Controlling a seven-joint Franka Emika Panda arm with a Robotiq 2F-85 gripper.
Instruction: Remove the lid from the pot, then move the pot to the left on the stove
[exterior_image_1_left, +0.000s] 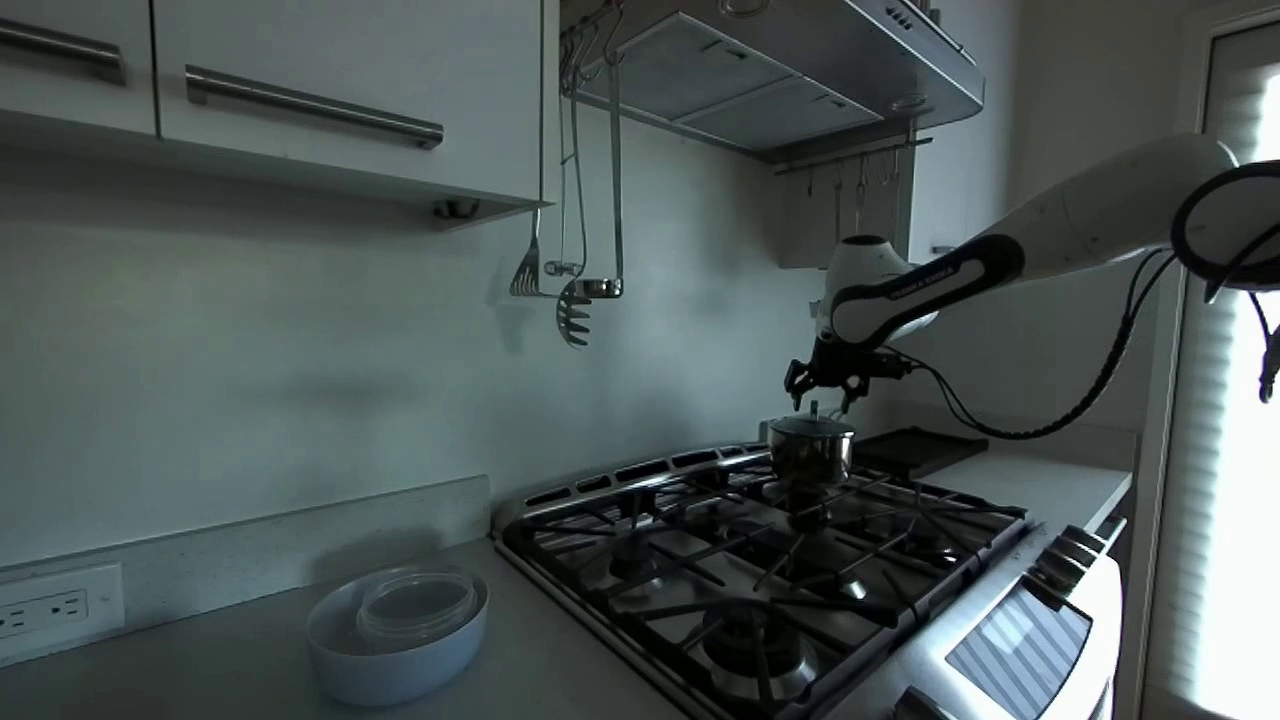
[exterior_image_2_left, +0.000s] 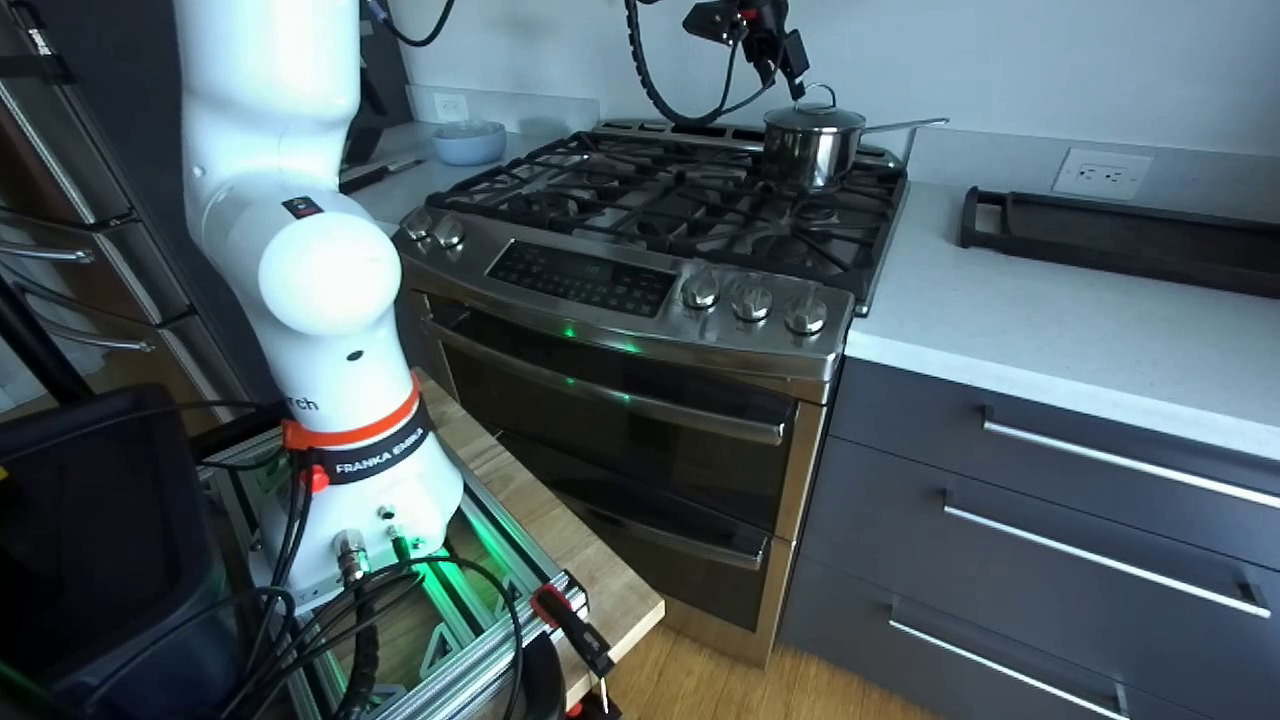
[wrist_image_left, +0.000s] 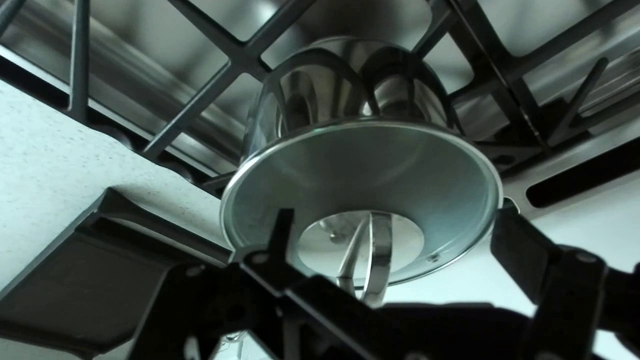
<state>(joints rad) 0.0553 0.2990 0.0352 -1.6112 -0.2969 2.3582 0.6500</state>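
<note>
- In an exterior view, the steel saucepan (exterior_image_1_left: 808, 462), a shiny cylinder, stands upright at the back of the stainless-steel gas stove (exterior_image_1_left: 905, 655), at the end near the black tray (exterior_image_1_left: 925, 455)
- The round lid (exterior_image_1_left: 800, 430) sits on the saucepan and covers its mouth; its loop handle (exterior_image_1_left: 814, 409) shows edge-on, a thin upright stub
- The jointed black fingers (exterior_image_1_left: 796, 385) of the white robot arm (exterior_image_1_left: 1110, 215) are spread apart above the lid, with the loop handle between their tips
- On the pale, smooth table (exterior_image_1_left: 200, 670) a rounded pale-blue bowl (exterior_image_1_left: 400, 680) holds a clear, thin-walled round tub (exterior_image_1_left: 415, 610)
- Metal utensils hang from hooks: a slotted spatula (exterior_image_1_left: 527, 260), a ladle (exterior_image_1_left: 600, 289) with a shallow cup, a toothed pasta server (exterior_image_1_left: 568, 312)
- In an exterior view, the saucepan's long handle (exterior_image_2_left: 903, 126) juts out slim and straight, and the loop handle is a narrow arch; the fingers are close to it, touching or apart I cannot tell
- There the tray is long, matt and low-rimmed, with a slotted grip at its end; the bowl stands across the stove from it
- Flat dark drawers (exterior_image_2_left: 900, 500) carry straight metal bar pulls
- In the wrist view, the lid is greenish glass in a bright metal rim, a polished disc (wrist_image_left: 407, 242) at its centre beneath the flat strap of the loop handle
- The fingers stand wide, one to each side of that strap
- The saucepan's mirror-like wall reflects the cast-iron grate bars (wrist_image_left: 244, 52); its contents cannot be made out
</note>
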